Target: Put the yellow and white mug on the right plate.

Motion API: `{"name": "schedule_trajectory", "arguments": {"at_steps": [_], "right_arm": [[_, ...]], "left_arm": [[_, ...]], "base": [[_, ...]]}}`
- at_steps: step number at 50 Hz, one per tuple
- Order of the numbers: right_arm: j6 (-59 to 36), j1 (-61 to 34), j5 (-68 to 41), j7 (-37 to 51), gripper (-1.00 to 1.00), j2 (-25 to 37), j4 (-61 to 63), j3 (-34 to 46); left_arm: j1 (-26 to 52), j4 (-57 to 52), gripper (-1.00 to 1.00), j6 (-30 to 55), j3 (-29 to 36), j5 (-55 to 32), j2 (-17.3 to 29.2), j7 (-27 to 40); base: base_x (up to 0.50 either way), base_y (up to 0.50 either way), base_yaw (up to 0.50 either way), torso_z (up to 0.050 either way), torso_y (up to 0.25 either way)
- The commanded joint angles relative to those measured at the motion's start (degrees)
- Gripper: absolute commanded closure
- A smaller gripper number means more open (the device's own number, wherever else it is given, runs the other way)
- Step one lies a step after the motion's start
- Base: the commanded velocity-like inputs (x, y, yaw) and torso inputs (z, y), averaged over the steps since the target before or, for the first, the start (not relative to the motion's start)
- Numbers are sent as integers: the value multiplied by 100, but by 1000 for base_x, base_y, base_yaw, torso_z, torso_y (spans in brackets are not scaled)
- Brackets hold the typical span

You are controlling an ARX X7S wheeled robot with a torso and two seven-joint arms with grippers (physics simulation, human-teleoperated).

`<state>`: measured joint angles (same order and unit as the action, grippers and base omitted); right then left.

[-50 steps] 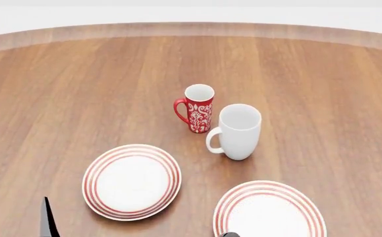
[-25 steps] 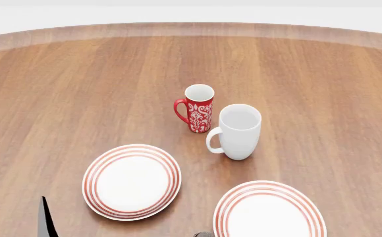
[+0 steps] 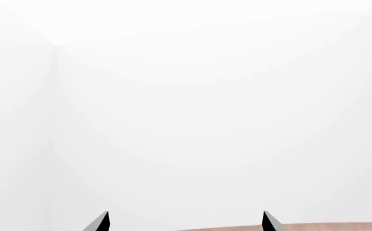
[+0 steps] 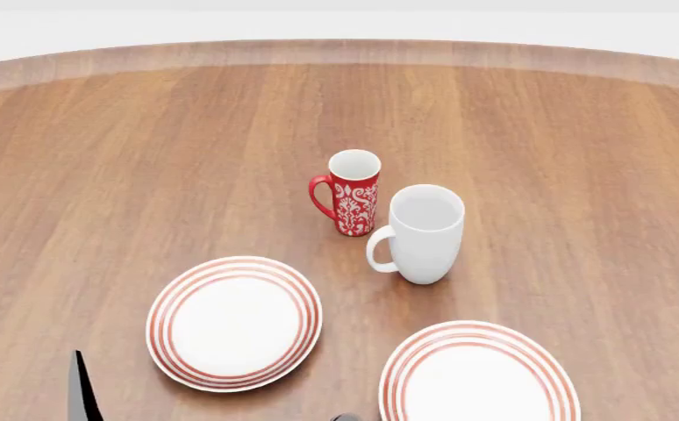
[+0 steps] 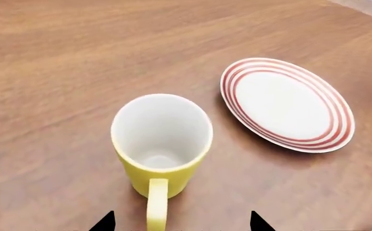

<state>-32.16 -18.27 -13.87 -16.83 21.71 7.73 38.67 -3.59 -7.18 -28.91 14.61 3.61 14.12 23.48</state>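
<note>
Stage: early approach; nothing is lifted or moved onto a plate yet, as far as the views show.
Yellow and white mug (image 5: 161,144): stands upright on the wooden table (image 4: 140,158), empty, handle pointing toward the right wrist camera. It does not appear in the head view, so it probably sits at the table's near side, below that view's edge.
Right gripper (image 5: 179,222): only its two dark fingertips show at the edge of the right wrist view, spread wide to either side of the mug's handle, not touching the mug. The claw is released and holds nothing.
Left gripper (image 3: 184,222): two fingertips (image 3: 99,222) set well apart, pointing at a blank white wall with only a sliver of table below; released, empty, idle.
Right plate (image 4: 480,375): bare, at the near right in the head view, partly cut off by the frame.
Plate in the right wrist view (image 5: 286,103): lies just beside the mug; I cannot tell which of the two it is.
Left plate (image 4: 234,321): bare.
Other mugs: red patterned mug (image 4: 348,191) and white mug (image 4: 422,232) stand close together beyond the plates, upright.
Left to do: close on the mug, lift it, carry it to the right plate, set it down, let go.
</note>
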Motion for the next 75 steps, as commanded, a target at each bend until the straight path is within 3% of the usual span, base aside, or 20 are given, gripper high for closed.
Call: {"name": "schedule_trajectory", "arguments": {"at_steps": [1, 69, 70, 75], "right_arm": [[105, 59, 103, 25, -100, -106, -180, 189], [1145, -278, 410, 178, -100, -951, -2299, 559], [1171, -270, 402, 169, 100, -950, -2292, 561], [1296, -234, 394, 199, 100, -1007, -2421, 563]], "left_arm": [[-5, -10, -100, 0, 29, -12, 24, 29], [120, 461, -100, -341, 178, -76, 104, 231], [119, 460, -100, -340, 181, -76, 106, 233], [108, 435, -100, -321, 196, -88, 119, 235]], "base": [[0, 0, 0, 0, 0], [0, 0, 0, 0, 0], [0, 0, 0, 0, 0], [0, 0, 0, 0, 0]]}}
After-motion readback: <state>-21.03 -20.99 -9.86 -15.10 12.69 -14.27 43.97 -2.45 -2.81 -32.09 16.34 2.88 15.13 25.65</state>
